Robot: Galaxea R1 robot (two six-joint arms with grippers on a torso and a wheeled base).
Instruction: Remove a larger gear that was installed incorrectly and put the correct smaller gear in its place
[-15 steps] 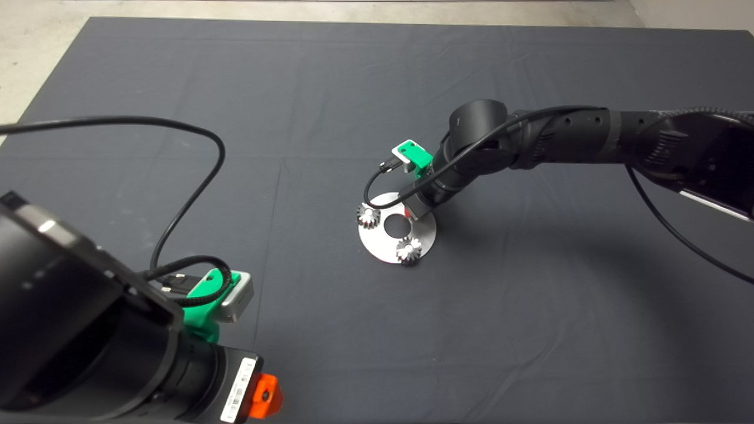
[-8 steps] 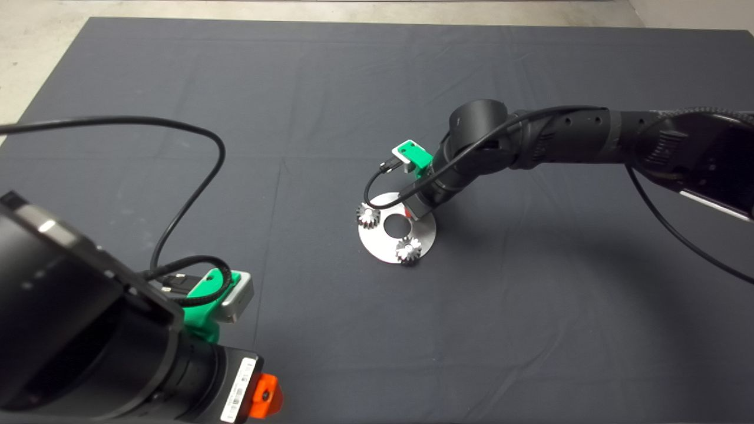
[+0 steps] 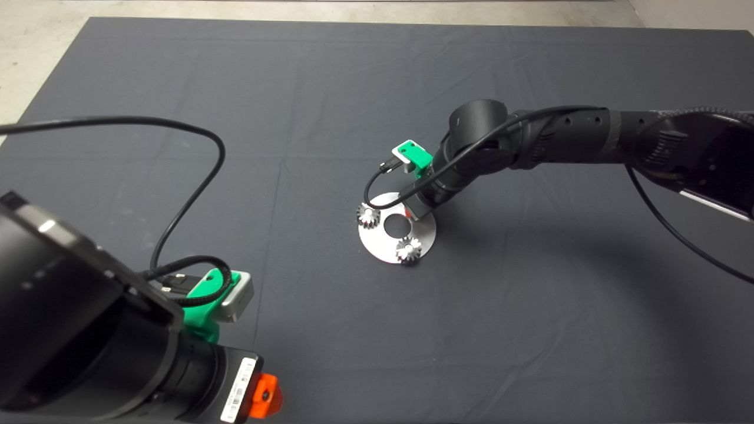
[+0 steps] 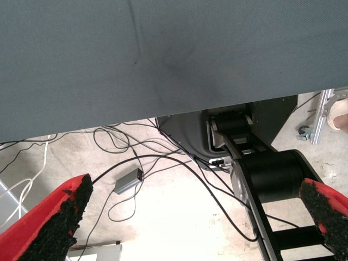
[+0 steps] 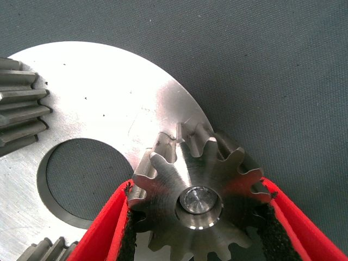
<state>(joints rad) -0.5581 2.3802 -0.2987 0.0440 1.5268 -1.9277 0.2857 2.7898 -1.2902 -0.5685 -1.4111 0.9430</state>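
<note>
The right gripper (image 5: 198, 217) is clamped on a steel gear (image 5: 198, 198), seated on a pin at the edge of the round metal plate (image 5: 109, 119), beside its centre hole. Two gears (image 3: 407, 249) are mounted elsewhere on the plate. The left gripper (image 4: 196, 217) is held spread open, parked at the mat's (image 3: 294, 88) lower left.

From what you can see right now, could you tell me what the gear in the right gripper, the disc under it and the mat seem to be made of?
The gear looks like steel with a dull machined finish: grey sheen, crisp teeth. The disc seems polished metal, perhaps aluminium or steel: bright, with fine scratches. The mat looks like dark woven cloth: matte, with soft creases. The right gripper pads look like coarse black foam or rubber.
</note>
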